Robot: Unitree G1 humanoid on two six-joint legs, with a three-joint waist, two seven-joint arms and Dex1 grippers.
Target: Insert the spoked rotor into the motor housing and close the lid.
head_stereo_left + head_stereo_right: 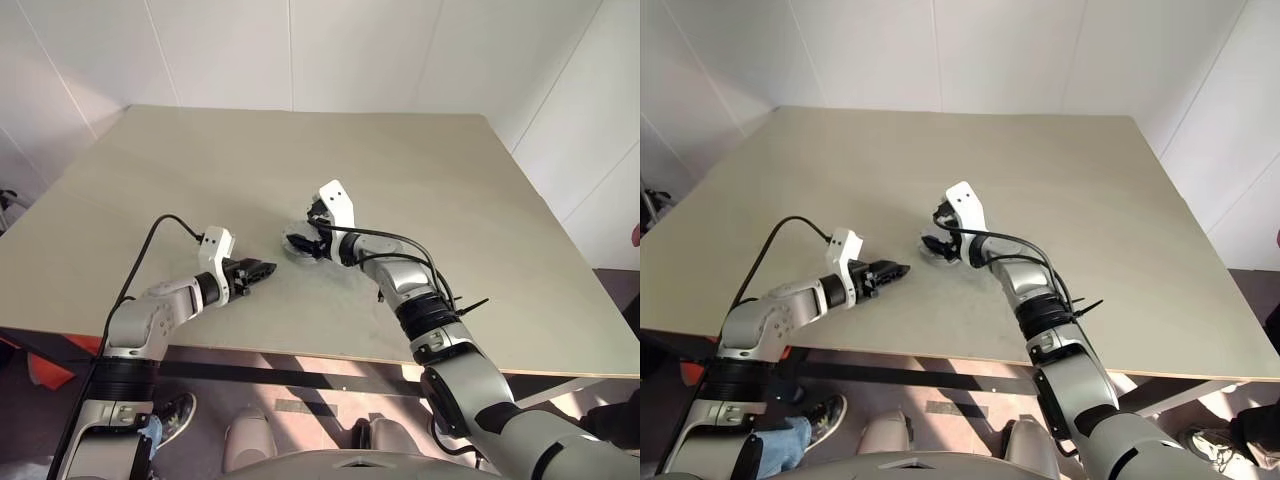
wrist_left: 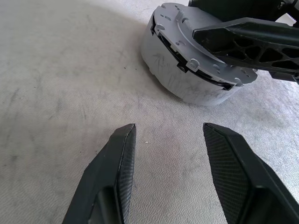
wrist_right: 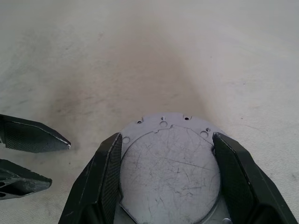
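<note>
Nearest the robot, the left gripper (image 1: 262, 269) is held low over the table (image 1: 420, 170), fingers parted to a middling gap with nothing between them; in its wrist view bare tabletop is seen between the two fingers (image 2: 117, 177).

Just beyond it, near the table's middle, the motor housing (image 2: 196, 70) is found: a round grey puck resting on the surface, with a flat lid plate (image 3: 168, 168) on top that looks slightly tilted, a dark seam showing between plate and body. Windings and rotor cannot be seen from here.

The right gripper (image 1: 303, 245) is set around the housing, one finger on each side of the lid plate, touching or nearly touching its rim; spread wide, apparently closed on the puck's width. Whether real pressure is applied cannot be told.

Handling, judged: rigid metal, fairly heavy for its size, smooth scratched faces, so slip is likely under a light pinch. Best taken across the full diameter at the side wall, below the seam, so the lid is not pried. The lid is probably not fully seated; flat pressing from above would be needed.

Beyond, only bare table and white walls.
</note>
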